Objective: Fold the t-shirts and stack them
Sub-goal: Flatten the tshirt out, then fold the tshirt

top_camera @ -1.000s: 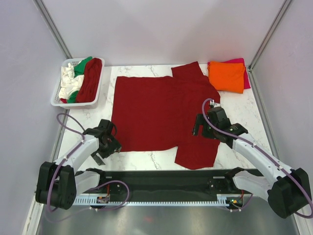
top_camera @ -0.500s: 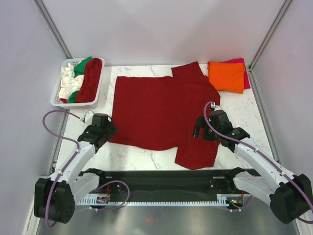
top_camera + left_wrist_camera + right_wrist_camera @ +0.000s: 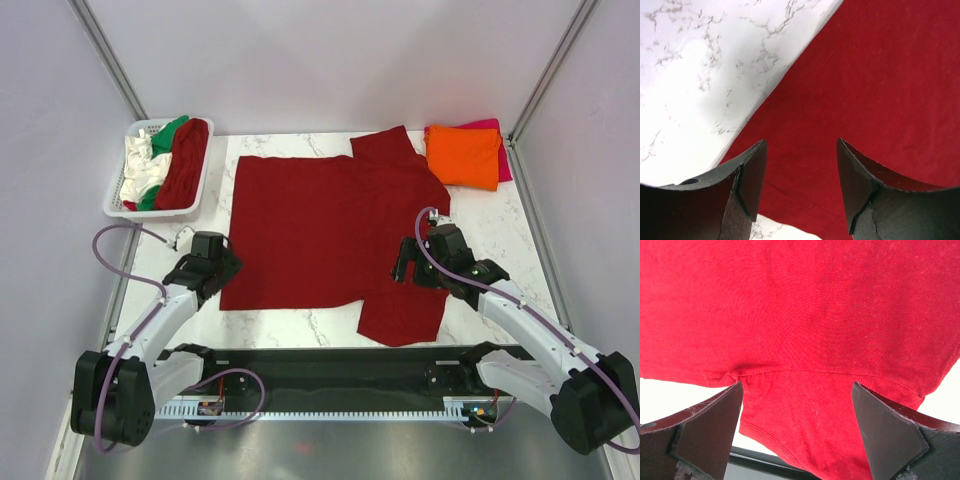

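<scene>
The dark red t-shirt [image 3: 330, 230] lies spread flat across the middle of the tabletop [image 3: 300, 322], its near sleeve [image 3: 400, 315] reaching close to the front edge. At the far right an orange t-shirt [image 3: 463, 155] sits folded on a magenta-pink t-shirt [image 3: 505, 160]. More shirts are heaped in the white lattice basket [image 3: 113, 208] at the far left. The left pincer [image 3: 800, 155] hangs over the shirt's near-left hem corner, jaws apart, with nothing visibly pinched. Closing there could catch only the top layer or slide off onto bare marble, because the cloth's edge runs right under one finger. The right pincer [image 3: 797, 390] is spread wide above the underarm seam where sleeve meets body, empty. A bite there may bunch the sleeve, and uneven grasps on the two sides would likely skew the fold or drag the shirt. Both arms reach forward from their bases with elbows bent and wrists tipped down at the cloth, the right angled inward.
</scene>
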Motion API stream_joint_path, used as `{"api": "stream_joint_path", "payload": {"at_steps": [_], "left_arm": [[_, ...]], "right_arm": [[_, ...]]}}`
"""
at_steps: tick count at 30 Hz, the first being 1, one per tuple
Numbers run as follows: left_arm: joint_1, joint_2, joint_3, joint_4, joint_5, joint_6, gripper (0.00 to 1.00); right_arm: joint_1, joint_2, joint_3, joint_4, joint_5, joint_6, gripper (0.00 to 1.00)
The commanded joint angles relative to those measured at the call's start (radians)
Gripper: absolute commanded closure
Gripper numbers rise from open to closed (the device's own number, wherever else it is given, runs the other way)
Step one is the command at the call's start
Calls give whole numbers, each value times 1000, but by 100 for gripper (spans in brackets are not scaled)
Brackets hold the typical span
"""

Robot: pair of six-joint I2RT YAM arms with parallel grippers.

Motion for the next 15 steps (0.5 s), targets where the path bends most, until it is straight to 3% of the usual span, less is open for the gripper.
{"api": "stream_joint_path", "payload": {"at_steps": [1, 5, 15], "left_arm": [[5, -23, -20, -55, 10, -45, 36], [5, -31, 0, -213, -8, -74, 37], [5, 50, -29, -192, 1, -95, 36]], "right_arm": [[0, -5, -4, 33, 3, 6, 2], [-1, 17, -7, 30, 10, 15, 2], [0, 37, 1, 33, 20, 9, 2]]}}
